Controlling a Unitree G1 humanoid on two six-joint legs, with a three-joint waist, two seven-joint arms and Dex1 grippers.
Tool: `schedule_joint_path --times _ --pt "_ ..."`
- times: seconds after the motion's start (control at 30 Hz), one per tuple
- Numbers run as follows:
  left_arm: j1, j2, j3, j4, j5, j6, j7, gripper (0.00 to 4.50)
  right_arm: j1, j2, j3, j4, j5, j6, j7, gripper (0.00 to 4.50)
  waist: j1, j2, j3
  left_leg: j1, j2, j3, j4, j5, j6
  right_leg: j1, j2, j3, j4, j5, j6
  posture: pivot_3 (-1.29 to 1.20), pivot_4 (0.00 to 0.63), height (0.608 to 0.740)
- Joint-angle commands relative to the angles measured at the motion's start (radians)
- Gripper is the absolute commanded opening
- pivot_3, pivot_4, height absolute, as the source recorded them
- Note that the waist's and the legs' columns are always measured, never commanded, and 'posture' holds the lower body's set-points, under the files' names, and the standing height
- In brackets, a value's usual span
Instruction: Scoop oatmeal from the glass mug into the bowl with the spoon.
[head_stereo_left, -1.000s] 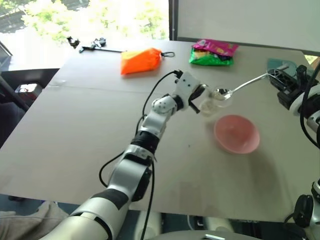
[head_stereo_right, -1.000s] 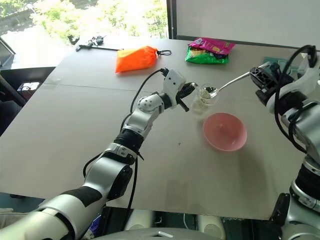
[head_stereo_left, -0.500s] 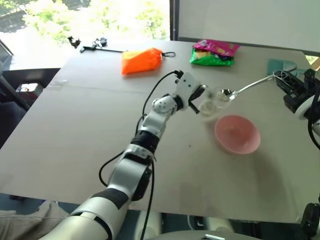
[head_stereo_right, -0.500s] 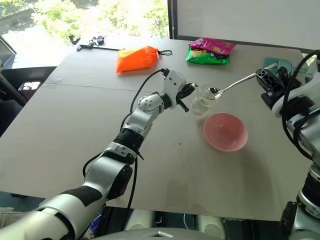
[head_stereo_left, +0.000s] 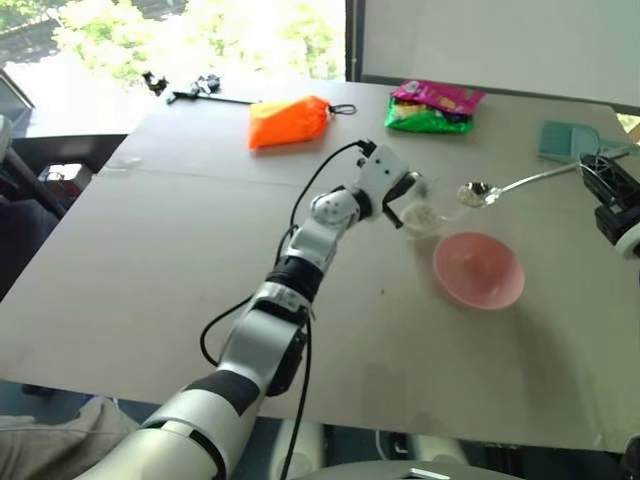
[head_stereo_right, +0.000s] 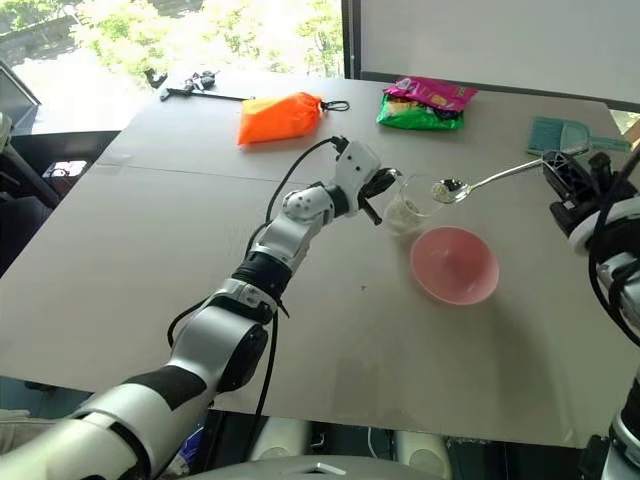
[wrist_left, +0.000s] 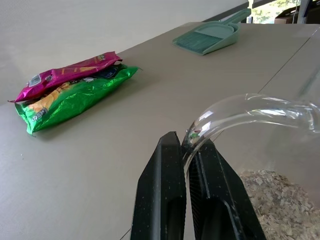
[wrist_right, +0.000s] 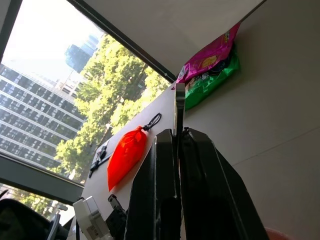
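The glass mug (head_stereo_left: 426, 214) stands on the table with pale oatmeal (wrist_left: 278, 201) in its bottom. My left gripper (wrist_left: 187, 143) is shut on the mug's near rim, one finger inside and one outside. To the right of the mug lies the pink bowl (head_stereo_left: 478, 270). The silver spoon (head_stereo_left: 473, 193) hangs in the air just right of the mug, over the bowl's far rim, its head seeming to carry a little oatmeal. My right gripper (wrist_right: 175, 133) is shut on the end of the spoon's handle at the far right (head_stereo_left: 598, 178).
At the table's far side lie an orange bag (head_stereo_left: 288, 122), a green and pink snack packet (head_stereo_left: 433, 107), a teal dustpan (head_stereo_left: 566, 140) and a black tool (head_stereo_left: 190, 90). The table's (head_stereo_left: 150, 260) near edge runs below my left arm.
The spoon's head has come out of the mug and moved right, toward the bowl's side. My right gripper has drawn back to the right with it. The left gripper and mug stayed put.
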Motion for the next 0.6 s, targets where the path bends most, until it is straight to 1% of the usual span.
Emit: schedule_joint_path --times 0.03,0.27,0.43,0.53,0.6 --pt "-0.047 -0.01 0.008 -0.009 -0.002 -0.033 0.007 0.01 0.034 -0.025 -0.063 -0.065 0.019 -0.041 0.042 0.0 0.001 0.0 0.0 0.0 0.0 0.0 0.0 0.0 0.0 0.0 0.0 0.0 0.0 0.0 0.0 0.0 0.15 0.74" --pt "-0.067 -0.004 0.002 0.032 0.022 -0.057 0.03 0.01 0.184 -0.061 -0.12 -0.107 0.019 -0.069 0.095 0.0 0.002 0.0 0.0 0.0 -0.002 0.0 0.0 0.0 0.0 0.002 0.0 0.001 -0.001 0.0 0.001 0.0 0.15 0.74" --pt "-0.09 0.006 0.017 0.068 0.023 -0.072 0.055 0.01 0.328 -0.163 -0.166 -0.102 0.019 -0.025 0.173 0.0 0.001 0.0 0.0 0.001 -0.003 -0.001 0.0 0.0 0.001 0.003 0.0 0.002 -0.001 -0.001 0.001 0.0 0.15 0.74" --pt "-0.098 0.009 0.02 0.078 0.021 -0.078 0.063 0.01 0.383 -0.234 -0.156 -0.109 0.019 -0.004 0.203 0.0 0.0 0.0 0.0 0.001 -0.003 -0.001 0.0 0.0 0.001 0.004 0.001 0.002 -0.001 -0.001 0.001 0.0 0.15 0.74" --pt "-0.099 0.01 0.021 0.08 0.019 -0.08 0.065 0.01 0.414 -0.303 -0.144 -0.118 0.019 0.026 0.216 0.0 0.0 0.0 0.0 0.002 -0.003 -0.002 0.0 0.0 0.001 0.004 0.001 0.003 -0.001 -0.001 0.001 0.0 0.15 0.74"
